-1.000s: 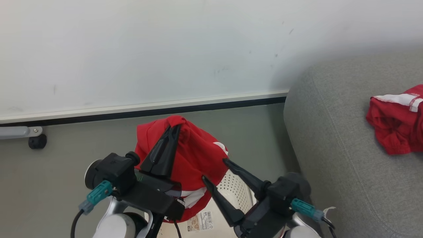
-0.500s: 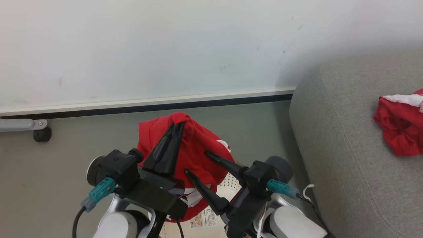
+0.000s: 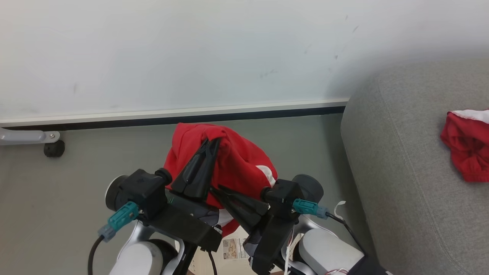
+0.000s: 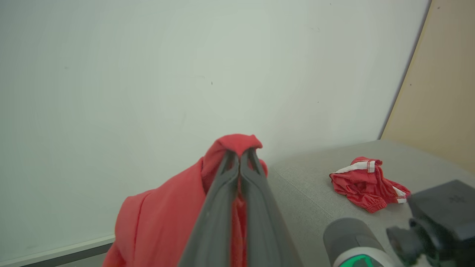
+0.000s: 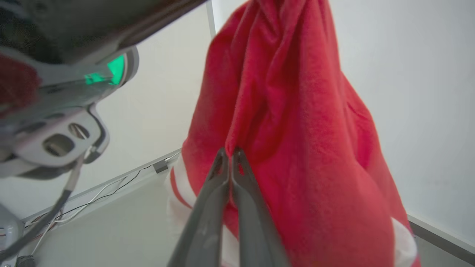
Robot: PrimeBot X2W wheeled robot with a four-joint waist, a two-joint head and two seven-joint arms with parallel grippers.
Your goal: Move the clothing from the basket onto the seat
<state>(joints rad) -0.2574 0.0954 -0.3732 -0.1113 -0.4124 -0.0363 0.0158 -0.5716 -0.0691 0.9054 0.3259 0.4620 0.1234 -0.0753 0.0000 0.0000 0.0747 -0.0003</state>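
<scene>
Behind all else, the wall (image 3: pixel 191 57) meets the floor (image 3: pixel 57 183) at a pale skirting.

Seat (image 3: pixel 401 172): grey, on my right, and the largest of the task's things. One placed garment (image 3: pixel 468 147) already lies crumpled on it, near the head view's right edge.

Held garment (image 3: pixel 244 164): red with white trim. It hangs in the air before me, over the floor and well apart from the seat. Its upper fold is bunched over my left jaws and the rest drapes below.

Basket (image 3: pixel 230 249): a sliver of its bottom with the label sticker shows beneath the cloth, between my forearms. I cannot tell whether anything remains inside.

Left jaws: closed tight on the garment's top fold, with red cloth pinched at the tips and spilling over them.

Right jaws: closed, tips together, nipping a lower fold of the same garment, as the right wrist view shows.

Change: a second ago the right jaws stood wide open to the right of the cloth, touching nothing. Half a second ago they were open and reaching in, and now they have shut on it. The head camera has also moved, so the seat's drift toward the frame edge is no move of the seat.

Meaning, in my judgement: the garment is now held at two points and clear of the basket. The carry to the right and the release onto the seat are not yet done.
</scene>
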